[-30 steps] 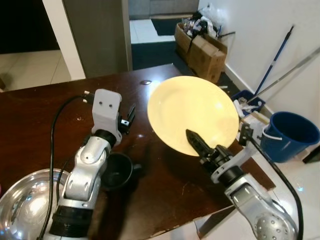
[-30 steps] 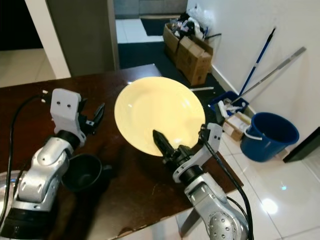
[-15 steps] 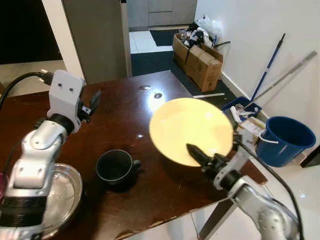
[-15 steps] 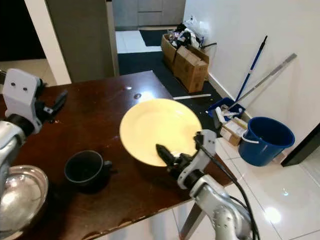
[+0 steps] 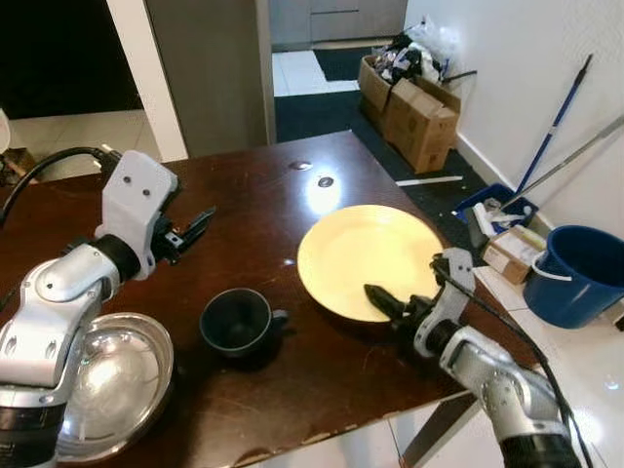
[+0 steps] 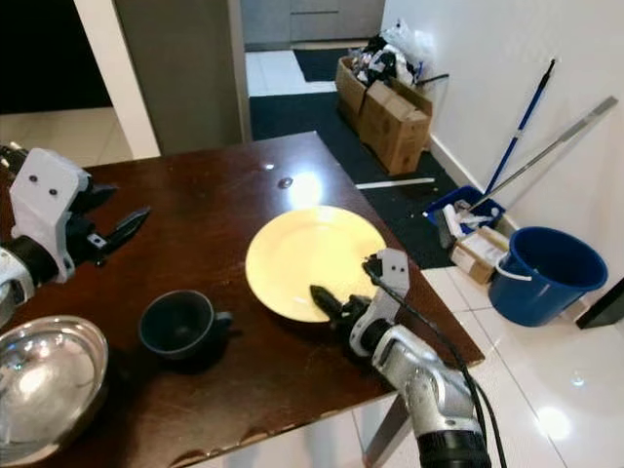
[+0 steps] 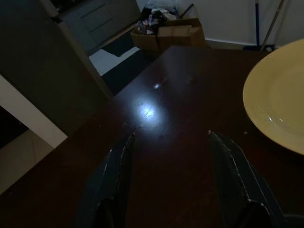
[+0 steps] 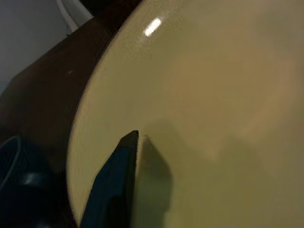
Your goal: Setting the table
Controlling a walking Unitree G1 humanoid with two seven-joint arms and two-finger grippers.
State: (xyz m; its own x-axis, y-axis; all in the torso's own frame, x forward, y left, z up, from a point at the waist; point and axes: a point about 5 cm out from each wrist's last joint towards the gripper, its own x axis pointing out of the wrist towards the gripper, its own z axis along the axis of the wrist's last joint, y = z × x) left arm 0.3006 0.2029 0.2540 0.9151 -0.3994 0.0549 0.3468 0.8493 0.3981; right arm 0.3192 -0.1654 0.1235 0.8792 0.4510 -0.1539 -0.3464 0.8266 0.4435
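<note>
Plate [image 5: 372,254], pale yellow, is held slightly above the dark wooden table [image 5: 278,200], toward its right edge. The right gripper [image 5: 382,299] grips the plate at its near rim, one black finger lying on top of the plate's surface; in the right wrist view that finger [image 8: 116,178] presses against the yellow surface, with the rim curving away beyond it. Just to the left of this gripper, apart from the plate, sits a dark cup [image 5: 237,321] with its handle turned toward the plate.

The left gripper [image 5: 195,229] hovers above the table, well apart from the plate and behind the cup, its two fingers spread and holding nothing. In the left wrist view the fingers [image 7: 116,164] frame bare tabletop, with the plate's edge off to one side. Below this arm, at the table's near left corner, rests a shiny metal bowl [image 5: 107,380].

Beyond the right gripper, off the table on the tiled floor, stand a blue bucket [image 5: 582,268], cardboard boxes [image 5: 419,107] and a broom handle [image 5: 556,122] leaning against the white wall.
</note>
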